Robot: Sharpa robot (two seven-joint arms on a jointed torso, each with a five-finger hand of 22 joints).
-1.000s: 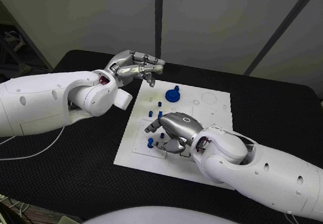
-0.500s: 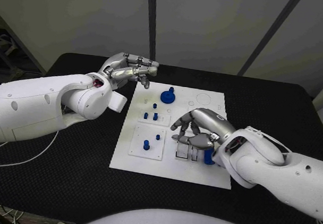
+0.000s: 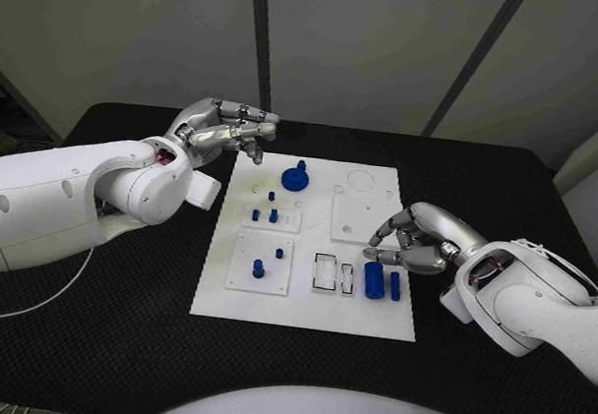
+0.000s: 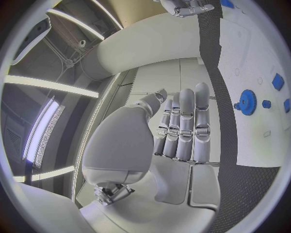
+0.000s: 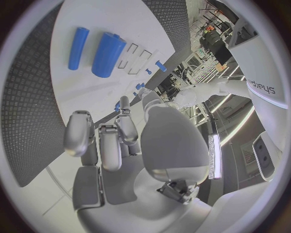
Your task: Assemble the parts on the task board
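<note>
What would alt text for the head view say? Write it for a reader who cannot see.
A white task board lies on a black table with small blue parts on it, among them a blue gear and two blue cylinders. The right hand hovers, fingers curled, at the board's right edge; the left hand is raised beyond its far left corner.

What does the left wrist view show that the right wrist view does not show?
Only the left wrist view: the left hand, fingers together, empty. Only the right wrist view: two blue cylinders lying side by side, and the right hand, fingers curled, empty. Both: the white task board, the blue gear and small blue pegs.
</note>
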